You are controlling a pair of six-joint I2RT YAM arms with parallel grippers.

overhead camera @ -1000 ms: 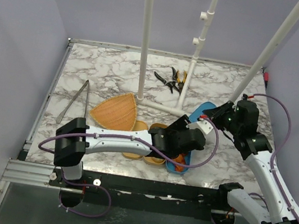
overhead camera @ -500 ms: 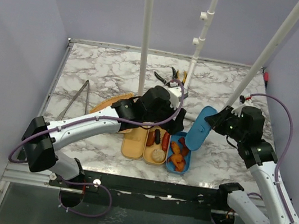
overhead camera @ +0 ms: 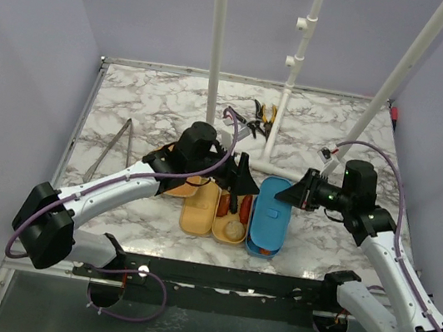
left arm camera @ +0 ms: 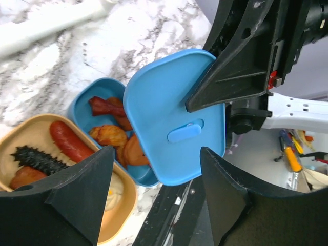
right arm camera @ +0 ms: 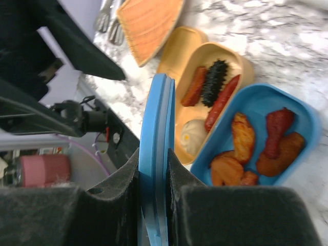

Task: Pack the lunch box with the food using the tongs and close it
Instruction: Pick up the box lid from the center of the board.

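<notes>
The lunch box sits near the front edge as a tan tray [overhead camera: 195,217], a tan compartment [overhead camera: 213,230] and a blue compartment [left arm camera: 84,105]. The food lies inside: a red sausage [left arm camera: 72,144], a dark spiky piece [left arm camera: 38,160] and a beige ball [overhead camera: 234,230] in the tan part, orange and red bits [right arm camera: 243,136] in the blue part. My right gripper [right arm camera: 154,156] is shut on the rim of the blue lid [overhead camera: 270,216], which hangs tilted over the blue compartment. My left gripper [overhead camera: 240,182] hovers open and empty behind the box. The tongs [overhead camera: 113,150] lie at far left.
An orange fan-shaped woven piece [right arm camera: 151,23] lies behind the tan tray, partly under my left arm. Black-and-yellow pliers [overhead camera: 256,119] rest at the back by the white pipe frame [overhead camera: 214,64]. The table's front rail [left arm camera: 174,205] runs just below the box.
My left arm swung off the lunch box toward the back left. My right gripper brought the blue lid from upright down over the blue compartment.
</notes>
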